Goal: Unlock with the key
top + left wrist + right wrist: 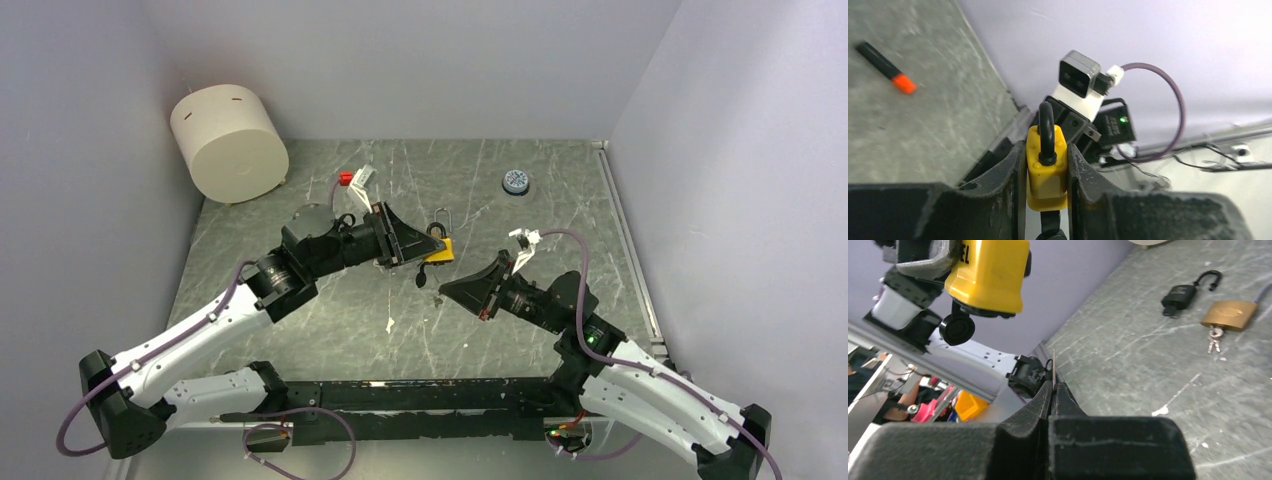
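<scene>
Your left claw (1047,152) is clamped on the yellow padlock (1046,180), raised above the table (560,210). A black cap hangs from its underside. Your right claw (1053,389) is closed on the thin key, apart from the padlock.

arms (190,335): white links, black joints | cables (75,415): purple | jaws: black

Yellow padlock (1047,175) — smooth, glossy plastic casing, dark glossy shackle. Fingers (998,195) — matt black, coarse and grainy. Table (560,200) — grey stone-look, matt, white-veined, scuffed. Brass-coloured padlock (1230,314): metal, dull sheen.
</scene>
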### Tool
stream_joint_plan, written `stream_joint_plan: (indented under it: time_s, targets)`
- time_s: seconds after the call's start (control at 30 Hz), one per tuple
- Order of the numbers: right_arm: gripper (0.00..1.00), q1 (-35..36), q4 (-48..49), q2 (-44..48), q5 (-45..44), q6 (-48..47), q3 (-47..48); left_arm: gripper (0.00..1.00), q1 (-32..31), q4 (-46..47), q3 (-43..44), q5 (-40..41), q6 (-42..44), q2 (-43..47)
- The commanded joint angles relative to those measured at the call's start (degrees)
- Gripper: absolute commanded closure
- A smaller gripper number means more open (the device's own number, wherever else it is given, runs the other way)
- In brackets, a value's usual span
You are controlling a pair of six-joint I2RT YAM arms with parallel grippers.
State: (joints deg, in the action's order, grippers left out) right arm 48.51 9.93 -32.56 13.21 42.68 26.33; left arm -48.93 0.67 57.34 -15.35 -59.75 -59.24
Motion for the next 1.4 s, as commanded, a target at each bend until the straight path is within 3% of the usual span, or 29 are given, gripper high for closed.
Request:
stream_joint_plan:
  time_s: [0.0,0.2,0.4,0.67,1.2,1.37]
  targets:
    - [1.00,-0.1,8.8,-0.1,6.9,2.5,3.0,0.98,0.7,8.2,2.7,-10.0,-13.3,-0.8]
    - [1.00,-0.1,10.6,2.4,7.8,5.5,2.3,0.98,3.3,22.1,-0.6,-18.2,-29.4,-3.8]
    - [1.00,0.0,13.0,7.1,8.1,7.4,-0.5,0.97,4.3,29.8,-3.3,-19.3,-35.6,-6.3]
    - [1.00,-0.1,12.6,10.0,3.3,8.7,-1.0,0.97,4.9,30.8,-5.1,-18.0,-35.8,-5.5]
    - [1.00,0.0,19.3,4.4,-0.5,12.6,-0.7,0.98,5.1,29.3,-6.7,-16.3,-35.5,-4.0]
    - [1.00,-0.1,17.0,3.7,-2.8,13.3,0.3,0.97,5.1,29.0,-7.2,-15.8,-35.0,-3.4]
